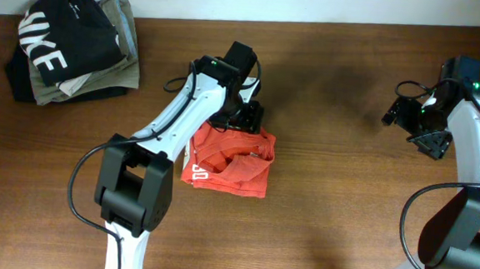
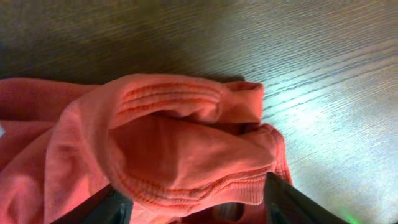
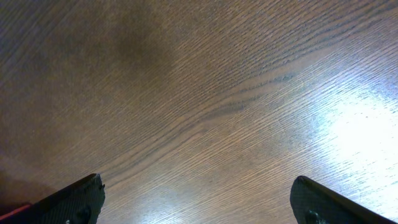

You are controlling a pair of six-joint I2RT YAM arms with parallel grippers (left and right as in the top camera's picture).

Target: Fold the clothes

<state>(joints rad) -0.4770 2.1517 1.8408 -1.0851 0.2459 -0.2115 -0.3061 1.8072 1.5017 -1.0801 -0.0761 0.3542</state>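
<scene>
The red-orange T-shirt (image 1: pixel 230 163) lies bunched in a small rough rectangle at the table's middle, with white lettering showing at its left edge. My left gripper (image 1: pixel 242 122) is at the shirt's far edge. In the left wrist view its fingers (image 2: pixel 196 205) are wide apart, with a ribbed fold of the shirt (image 2: pixel 174 143) bulging between them. My right gripper (image 1: pixel 411 130) is far to the right, away from the shirt. It is open and empty over bare wood in the right wrist view (image 3: pixel 196 199).
A pile with a black garment with large white letters (image 1: pixel 58 36) on olive-grey folded garments (image 1: pixel 115 68) sits at the back left corner. The brown wooden table (image 1: pixel 327 215) ends at a pale wall along the back.
</scene>
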